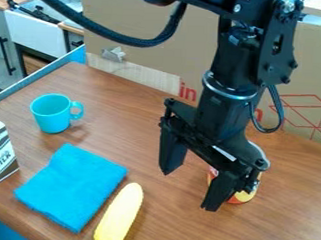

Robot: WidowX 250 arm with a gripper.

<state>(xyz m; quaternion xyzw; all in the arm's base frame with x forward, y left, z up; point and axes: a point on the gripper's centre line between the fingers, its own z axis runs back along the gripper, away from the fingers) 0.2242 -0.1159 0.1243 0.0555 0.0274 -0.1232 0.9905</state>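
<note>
Above smooth wood [179, 218], the black claw [191, 190] hangs open.

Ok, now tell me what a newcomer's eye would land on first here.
Probably the black gripper, hanging over the table with its fingers apart, partly hiding a red and yellow can. Next, the bright blue folded cloth at lower left, with a long yellow thing lying beside it. The light blue mug stands out too, farther back on the left.
</note>
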